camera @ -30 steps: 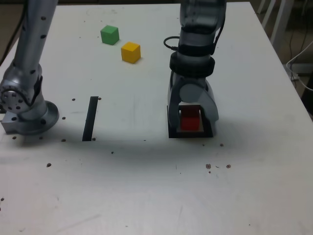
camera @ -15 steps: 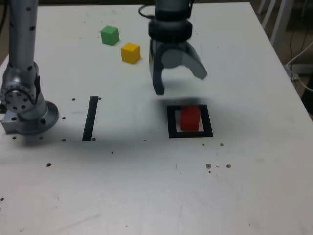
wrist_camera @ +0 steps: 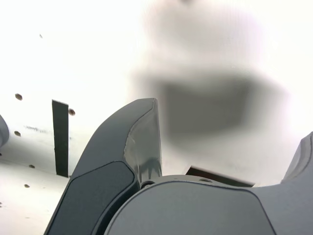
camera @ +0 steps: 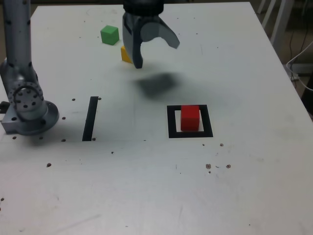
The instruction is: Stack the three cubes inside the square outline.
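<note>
Plainly, in the exterior view my gripper (camera: 157, 56) is spread wide, with nothing between its fingers, up in the air over the white table (camera: 244, 181). Its blurred shadow (camera: 159, 84) lies on the tabletop below. The red cube (camera: 190, 118) sits inside the square outline (camera: 171, 122), a bright, solid red block with flat faces and a slightly darker top. White shows beside it within the thick black frame, and its upper end overlaps the frame's far edge as seen from here. The yellow cube (camera: 125, 55) is farther back, toward the exterior view's left; one of my fingers hides part of it, leaving a warm orange-yellow patch in sight. Beyond it and more to the left is the green cube (camera: 110, 35), a clean mid-green, its top paler than its sides. Neither of these two is in the outline.

In the wrist view my grey fingers stand well apart, with bare tabletop and soft shadow between them. The black strip (wrist_camera: 60, 137) shows past one finger, and a dark slanting band (wrist_camera: 220, 177) peeks out by my gripper's body. I can make out no whole cube from this side.
</note>
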